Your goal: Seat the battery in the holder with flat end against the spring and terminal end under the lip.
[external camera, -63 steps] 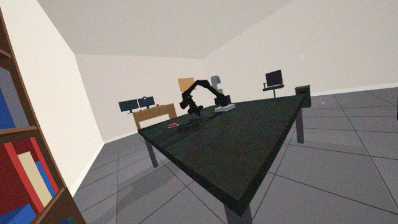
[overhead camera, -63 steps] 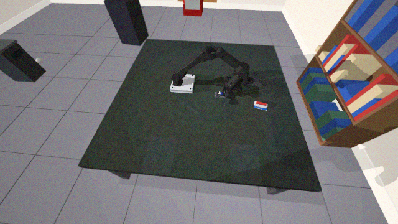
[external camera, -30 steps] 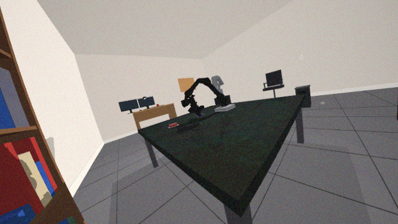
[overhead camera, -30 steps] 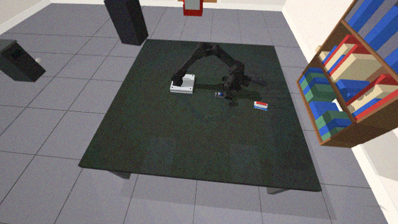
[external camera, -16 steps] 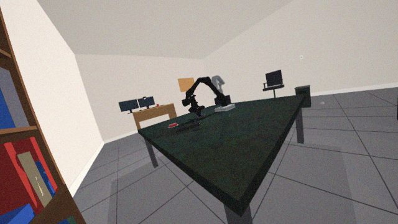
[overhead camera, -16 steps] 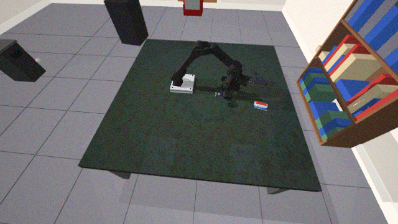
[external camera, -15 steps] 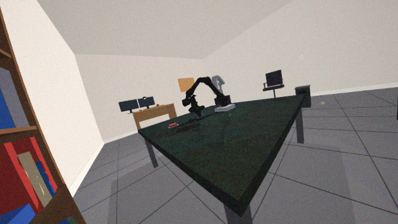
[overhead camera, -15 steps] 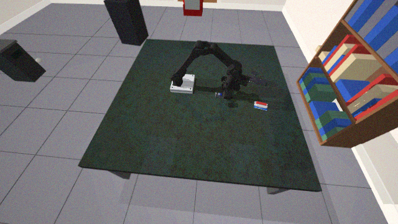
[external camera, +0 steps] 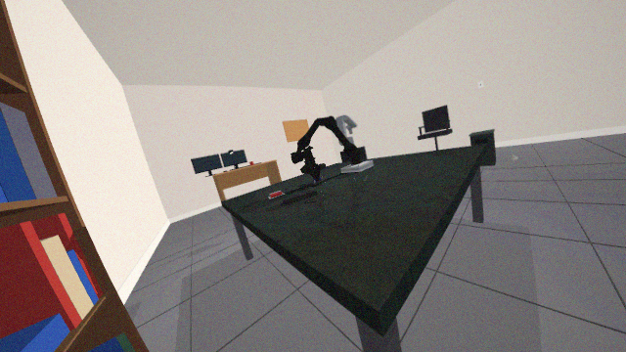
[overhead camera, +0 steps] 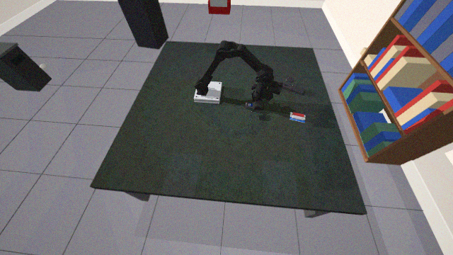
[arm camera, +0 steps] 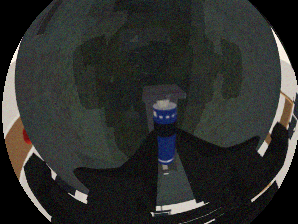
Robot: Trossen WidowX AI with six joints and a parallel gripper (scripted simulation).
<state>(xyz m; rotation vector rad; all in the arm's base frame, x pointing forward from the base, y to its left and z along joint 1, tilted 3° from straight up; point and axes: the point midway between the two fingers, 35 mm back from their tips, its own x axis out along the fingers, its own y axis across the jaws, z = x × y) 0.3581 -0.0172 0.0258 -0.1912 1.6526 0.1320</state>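
The battery (arm camera: 166,146) is blue with white marks near its silver terminal end. My gripper (arm camera: 164,132) is shut on the battery around its middle, where a black band crosses it. The grey holder (arm camera: 176,93) shows around and behind the battery in the wrist view. The terminal end stands in front of the raised lip, with its end face visible, and is not under the lip. The flat end is lower in view, near a small pale piece that may be the spring. Contact there and with the holder floor cannot be told. In the top view, a small blue patch (overhead camera: 250,105) shows beside the fingers.
A red, white and blue block (overhead camera: 298,117) (external camera: 276,195) lies on the dark table (overhead camera: 219,152) (external camera: 372,235), on the bookshelf side of the gripper. The arm's white base plate (overhead camera: 215,94) (external camera: 358,167) stands on the other side.
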